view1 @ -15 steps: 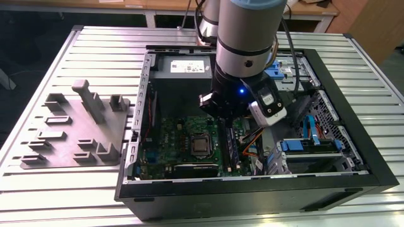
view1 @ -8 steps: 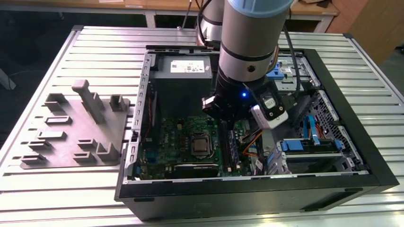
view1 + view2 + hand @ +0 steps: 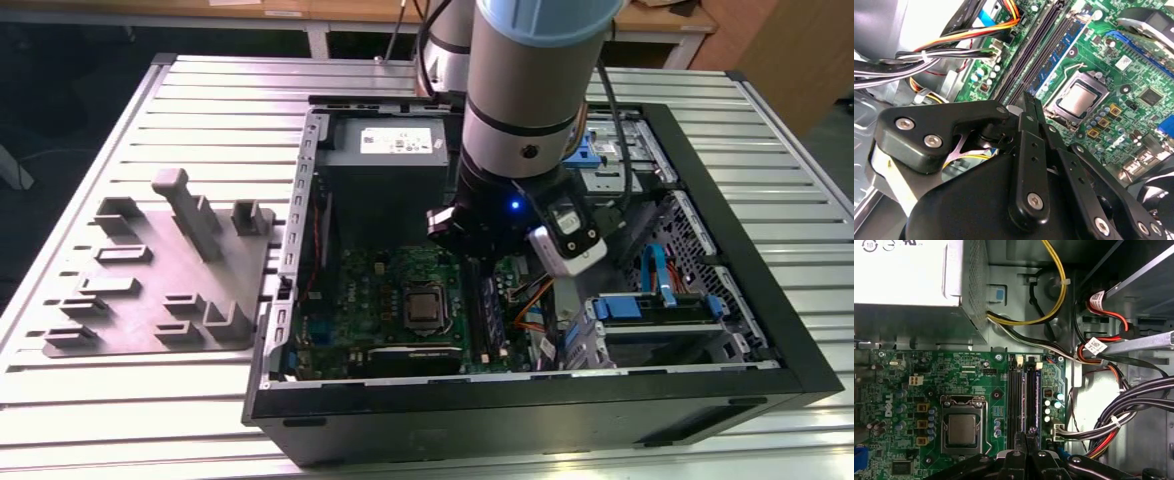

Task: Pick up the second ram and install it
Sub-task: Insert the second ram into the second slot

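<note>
Arm: the robot arm plunges into the open computer case. Its wrist hangs over the motherboard, just to the exterior view's right of the CPU socket.
Gripper: here's the gripper, down low with its tips at one end of the long slot rails that run alongside the CPU socket.
Pincer: narrow! The two black fingers lie almost flat against each other with only a hairline between them. Whether anything thin sits in that line, I cannot tell.
Second ram: the second ram, a dark stick with a blue-green face, stands on edge in a rail. It is on the CPU-socket side of the purple-tinted rails and runs parallel to the socket's edge. Its near end comes right up to the fingertips; actual contact I cannot tell.
Cables: a bundle of black, orange, yellow and red wires lies across the rails from the CPU socket.
Power supply: a silver box sits past the CPU socket, at the end of the case.
Holder tray: a grey tray of holder blocks sits on the slatted table. It is outside the case and well apart from the CPU socket, toward the exterior view's left.
</note>
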`<state>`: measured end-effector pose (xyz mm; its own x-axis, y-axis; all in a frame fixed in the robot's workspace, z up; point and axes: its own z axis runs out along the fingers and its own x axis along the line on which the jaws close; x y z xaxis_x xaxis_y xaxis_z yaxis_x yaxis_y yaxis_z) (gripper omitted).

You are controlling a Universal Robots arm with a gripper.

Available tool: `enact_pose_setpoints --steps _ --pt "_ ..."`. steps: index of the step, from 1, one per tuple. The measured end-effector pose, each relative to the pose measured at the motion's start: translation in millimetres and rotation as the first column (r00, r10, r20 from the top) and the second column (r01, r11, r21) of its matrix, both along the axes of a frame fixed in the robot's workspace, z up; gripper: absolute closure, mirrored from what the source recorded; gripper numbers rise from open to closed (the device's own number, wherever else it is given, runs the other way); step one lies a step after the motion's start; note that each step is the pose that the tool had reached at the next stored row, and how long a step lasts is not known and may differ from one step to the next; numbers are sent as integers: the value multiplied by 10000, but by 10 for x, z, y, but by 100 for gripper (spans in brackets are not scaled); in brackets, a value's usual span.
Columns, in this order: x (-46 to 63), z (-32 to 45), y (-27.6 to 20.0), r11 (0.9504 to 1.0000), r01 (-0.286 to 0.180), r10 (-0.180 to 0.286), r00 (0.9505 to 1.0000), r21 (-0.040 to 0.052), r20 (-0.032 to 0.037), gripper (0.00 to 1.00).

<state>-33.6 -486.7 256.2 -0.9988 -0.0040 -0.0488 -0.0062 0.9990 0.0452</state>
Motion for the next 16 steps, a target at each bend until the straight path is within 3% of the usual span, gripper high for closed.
enact_pose_setpoints --steps 8,16 --pt "0 -103 0 10000 0 0 10000 -2 -1 89" --pt "0 -147 0 10000 0 0 10000 -2 -1 89"
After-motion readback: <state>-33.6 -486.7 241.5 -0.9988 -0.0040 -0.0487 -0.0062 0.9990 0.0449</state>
